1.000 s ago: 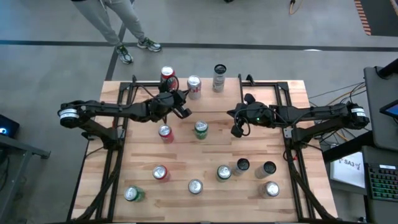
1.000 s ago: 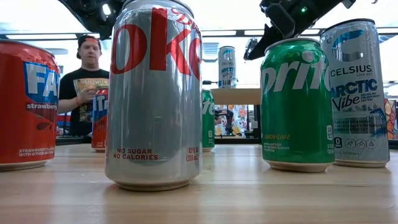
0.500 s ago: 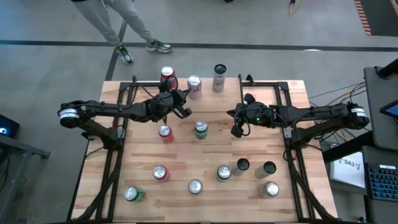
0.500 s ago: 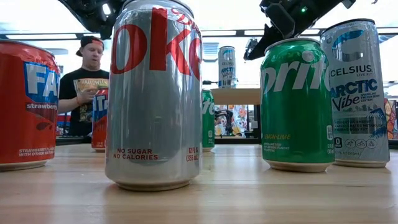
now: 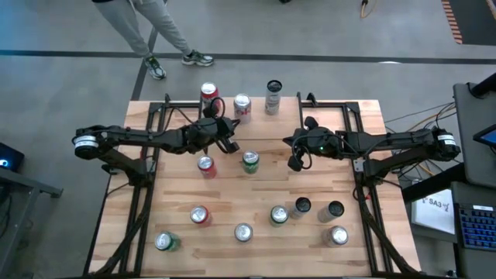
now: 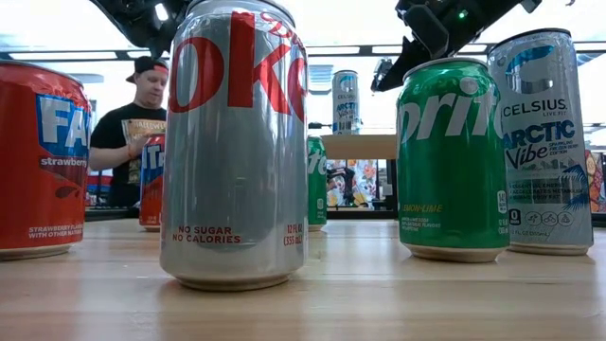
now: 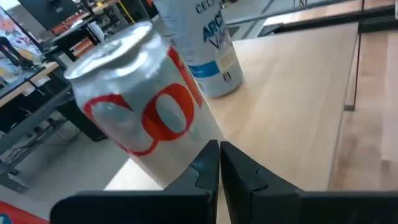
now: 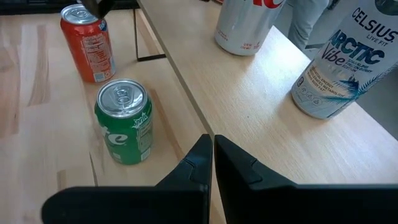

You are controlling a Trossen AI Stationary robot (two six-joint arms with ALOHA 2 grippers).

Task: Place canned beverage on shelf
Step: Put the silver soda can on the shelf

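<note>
The left gripper [image 5: 231, 145] has its two fingers pressed together and holds nothing; in the left wrist view the closed tips [image 7: 219, 147] point at the Diet Coke can [image 7: 143, 106]. Compared with half a second ago, it has slid slightly down and right in the high view, off the shelf [image 5: 263, 128] toward its near edge. I take this as the arm backing away after a placement. The Diet Coke can [image 5: 242, 105] stands upright on the shelf at upper centre of the high view, between a red can [image 5: 208, 93] to its left and the tall Celsius can [image 5: 273, 93] to its right. That part of the task looks done. The right gripper [image 5: 294, 162] hangs right of centre, also pinched shut and empty, and has not moved. Just below the shelf edge, a Sprite can [image 5: 249, 160] and another red can [image 5: 205, 164] stand on the table, the nearest likely next picks. More cans wait lower in the frame.
</note>
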